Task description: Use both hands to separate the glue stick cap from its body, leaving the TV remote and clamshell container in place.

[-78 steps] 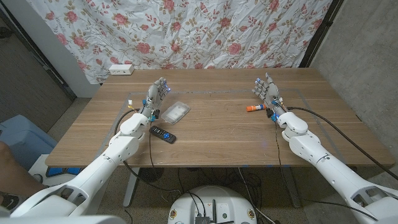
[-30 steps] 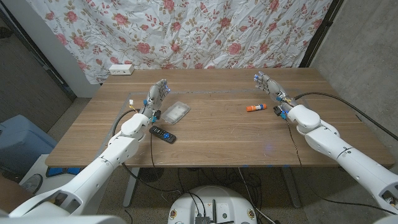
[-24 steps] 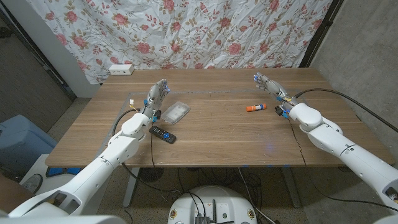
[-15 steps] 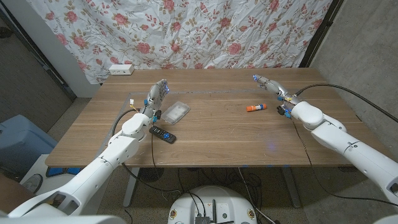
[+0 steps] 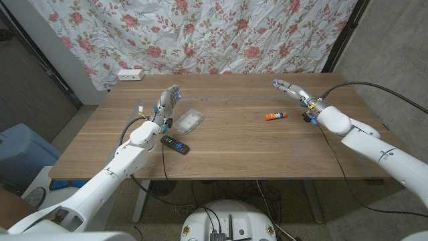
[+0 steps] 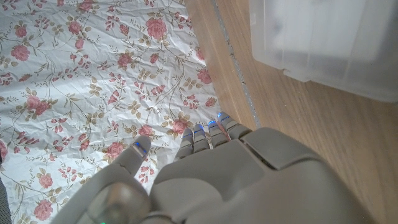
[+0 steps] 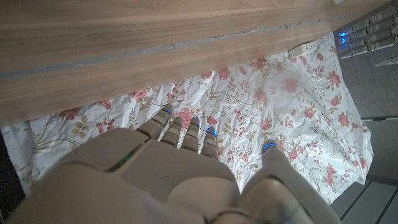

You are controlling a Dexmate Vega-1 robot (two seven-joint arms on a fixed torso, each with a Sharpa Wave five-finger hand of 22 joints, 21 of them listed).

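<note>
Head view: both hands empty, glue stick (image 5: 275,116) lay untouched on the table (image 5: 234,147).
Left hand (image 5: 168,102) stood fingers apart beside clamshell container (image 5: 188,120), TV remote (image 5: 175,143) nearby; right hand (image 5: 292,90) spread wide, just beyond the stick.

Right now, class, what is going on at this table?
A two-armed robot is set to uncap a glue stick, which lies untouched on the wooden table. The right hand hovers open beyond it; the left hand waits open beside the clamshell container, near the TV remote.
</note>
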